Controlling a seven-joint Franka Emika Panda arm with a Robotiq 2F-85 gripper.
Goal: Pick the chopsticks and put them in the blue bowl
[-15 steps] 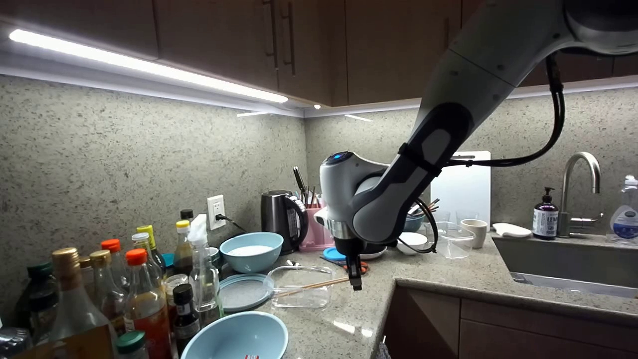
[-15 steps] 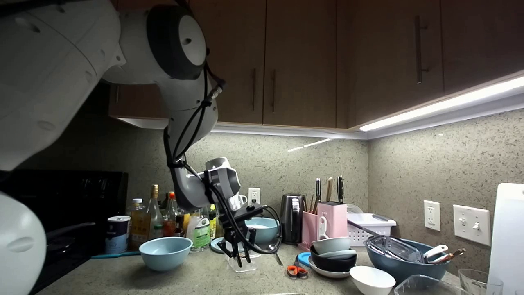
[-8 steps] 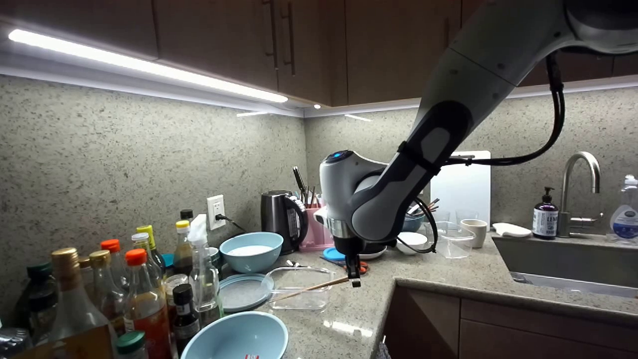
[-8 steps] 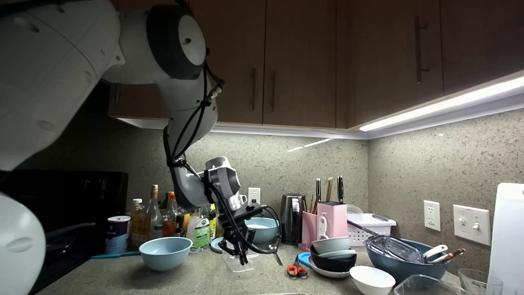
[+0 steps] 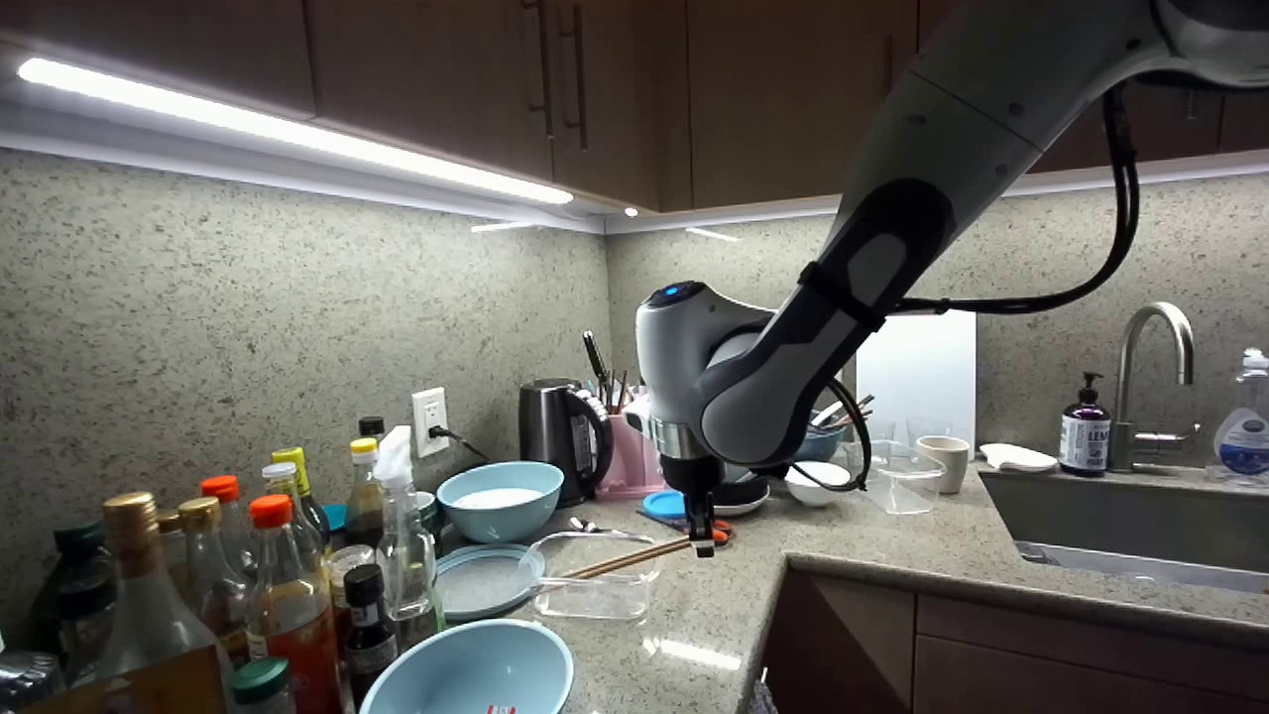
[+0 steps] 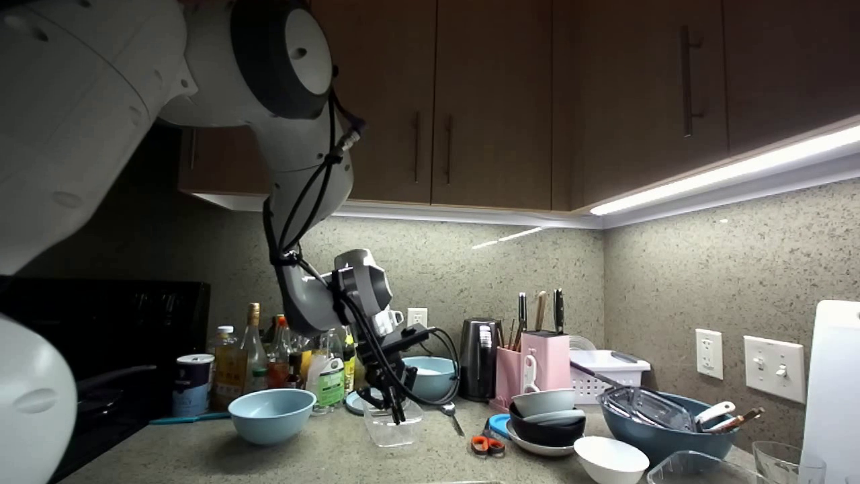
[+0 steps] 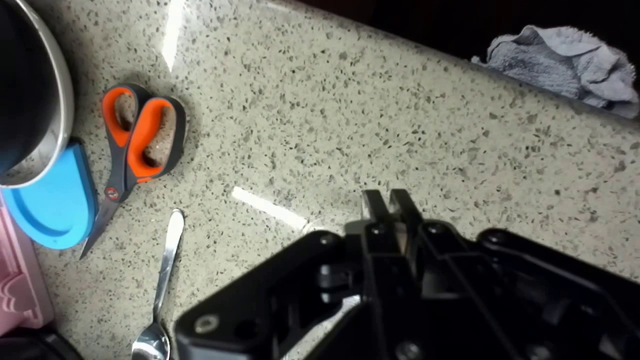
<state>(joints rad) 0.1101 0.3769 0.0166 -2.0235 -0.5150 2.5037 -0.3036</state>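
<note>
While the gripper (image 5: 703, 546) clasps the chopsticks (image 5: 644, 555), both slim, straight, tan, close together

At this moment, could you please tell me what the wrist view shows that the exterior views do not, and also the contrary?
Only the wrist view: most of the grey cloth beyond the counter; an exterior view catches just a scrap, it seems.

Only the exterior views: the chopsticks, plain in an exterior view, where they run to the gripper; in the wrist view I cannot make them out. Also the blue bowl and the bottles, in both exterior views.

Shared by all: the gripper, the counter, the scissors and the flat blue lid.
</note>
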